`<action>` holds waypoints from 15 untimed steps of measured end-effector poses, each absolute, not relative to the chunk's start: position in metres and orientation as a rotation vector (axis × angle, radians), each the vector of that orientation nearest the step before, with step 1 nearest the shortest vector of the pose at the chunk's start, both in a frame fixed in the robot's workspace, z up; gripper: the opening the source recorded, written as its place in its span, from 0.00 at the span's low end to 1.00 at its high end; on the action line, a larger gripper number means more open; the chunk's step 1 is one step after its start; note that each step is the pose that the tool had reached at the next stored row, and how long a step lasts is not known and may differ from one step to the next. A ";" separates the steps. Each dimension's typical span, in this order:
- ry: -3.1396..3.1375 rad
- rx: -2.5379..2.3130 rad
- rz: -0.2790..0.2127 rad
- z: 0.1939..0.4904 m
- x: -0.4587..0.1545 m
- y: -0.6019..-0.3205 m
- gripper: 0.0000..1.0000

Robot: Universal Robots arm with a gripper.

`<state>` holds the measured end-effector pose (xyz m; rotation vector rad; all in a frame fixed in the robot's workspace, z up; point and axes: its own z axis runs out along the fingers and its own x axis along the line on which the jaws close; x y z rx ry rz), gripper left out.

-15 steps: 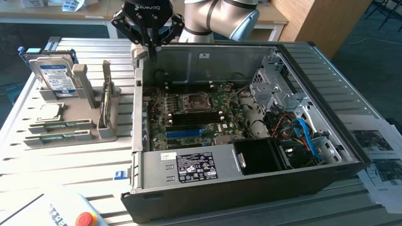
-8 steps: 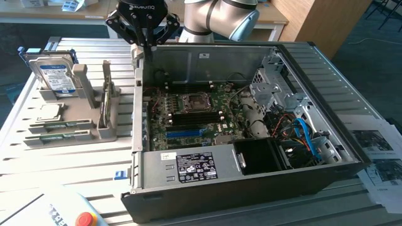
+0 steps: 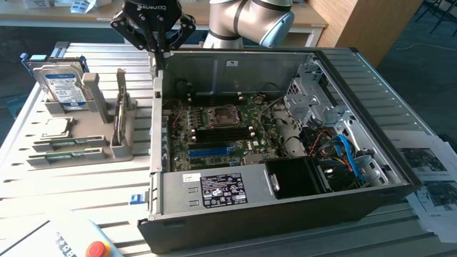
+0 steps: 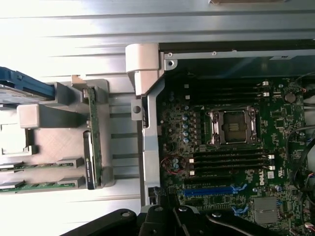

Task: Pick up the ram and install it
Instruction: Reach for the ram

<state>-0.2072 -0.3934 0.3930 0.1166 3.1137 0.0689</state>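
Note:
The ram (image 3: 121,107) is a thin green stick standing on edge in a grey holder (image 3: 93,152), at the exterior view's left of the open computer case (image 3: 286,209). In the wrist view the ram (image 4: 92,132) is one of two short green sticks at the holder's lower left. My gripper (image 3: 158,52) hangs high above the case's back corner on that side. It is shut with nothing between its fingers, well apart from the ram. Dark gripper linkages (image 4: 172,221) edge the wrist view. The motherboard (image 3: 228,128) lies exposed, with black memory slots (image 4: 229,160) beside the processor socket (image 4: 232,127).
A silver hard drive (image 3: 63,85) stands in the holder's far end. A processor chip (image 3: 57,127) and two small green ram modules (image 3: 64,144) lie nearer. A blue slot strip (image 4: 211,189), cables (image 3: 343,152) and a power supply (image 3: 214,190) crowd the case. A red button (image 3: 98,249) sits in front.

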 end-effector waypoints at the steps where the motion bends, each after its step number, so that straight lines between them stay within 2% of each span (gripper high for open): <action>1: 3.114 0.117 0.069 0.393 -0.209 -0.393 0.10; 15: 3.114 0.117 0.069 0.393 -0.246 -0.390 0.10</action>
